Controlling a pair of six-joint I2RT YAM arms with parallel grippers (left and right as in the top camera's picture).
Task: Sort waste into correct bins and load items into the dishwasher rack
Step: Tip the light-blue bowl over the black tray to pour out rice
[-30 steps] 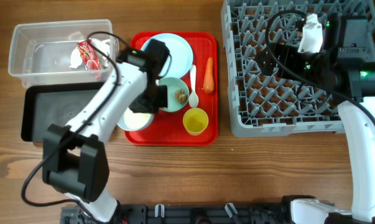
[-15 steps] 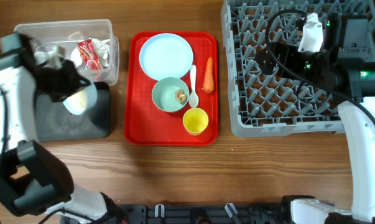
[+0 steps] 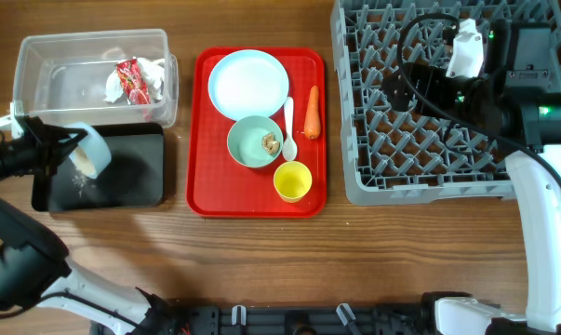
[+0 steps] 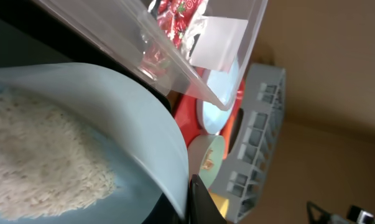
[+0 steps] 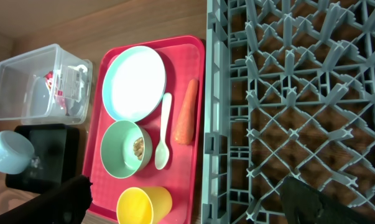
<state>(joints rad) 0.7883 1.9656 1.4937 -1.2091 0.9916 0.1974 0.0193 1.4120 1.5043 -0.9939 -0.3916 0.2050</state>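
Tilting over the shallow black rectangular tub [image 3: 131, 177] at far left, a pale blue bowl [image 3: 87, 156] is pinched at its rim by the left gripper [image 3: 66, 149], jaws pressed together on the wall; loose white rice grains [image 4: 44, 162] lie heaped inside the bowl, and a few specks show on the tub floor below it; two dark fingers show at the bowl's edge in the left wrist view. Just behind the black tub stands a clear plastic rectangular tub [image 3: 47, 88], holding a crumpled red-and-white wrapper [image 3: 131, 81] and a crumpled white tissue [image 3: 113, 87] at its right end. Centre: a flat red tray [image 3: 206, 191] bears a pale blue round plate [image 3: 249, 84] at the back, a mint-green bowl [image 3: 252, 144] with a small brown food scrap [image 3: 272, 142] inside, a white spoon [image 3: 289, 119] just beside that bowl, a small orange carrot [image 3: 312, 112] lying lengthwise near the right rim, and a small yellow cup [image 3: 292, 181] upright at the front. Right: a large square grey plastic crate with upright pegs [image 3: 373, 177] sits beside the tray; the right gripper [image 3: 396, 91] hangs above it, fingers spread wide and holding nothing.
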